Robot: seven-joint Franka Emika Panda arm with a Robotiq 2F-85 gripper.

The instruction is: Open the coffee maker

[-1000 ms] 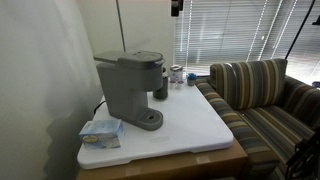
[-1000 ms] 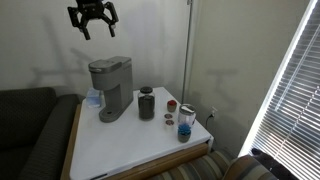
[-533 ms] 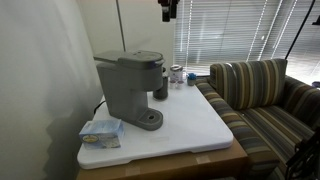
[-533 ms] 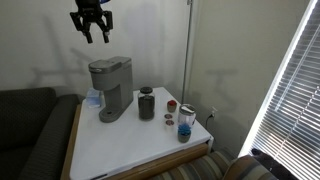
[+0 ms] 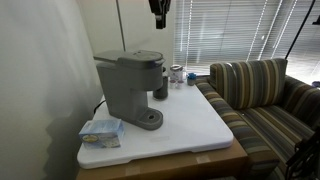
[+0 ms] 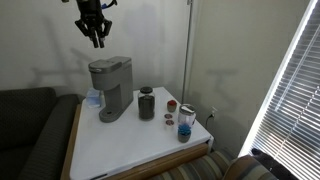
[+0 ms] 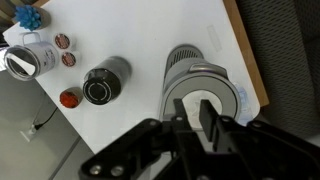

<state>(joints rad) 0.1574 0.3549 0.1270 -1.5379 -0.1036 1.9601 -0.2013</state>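
Gripper [image 6: 97, 42] well above coffee maker [image 6: 110, 85], seemingly centred.

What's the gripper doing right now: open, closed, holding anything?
Gripper: mostly closed and still closing, holding nothing, hanging in the air above the coffee maker without touching it.

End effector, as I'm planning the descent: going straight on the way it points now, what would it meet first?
Probably the lid of the coffee maker: the end effector hangs above it, pointing down. Exact alignment is unclear.
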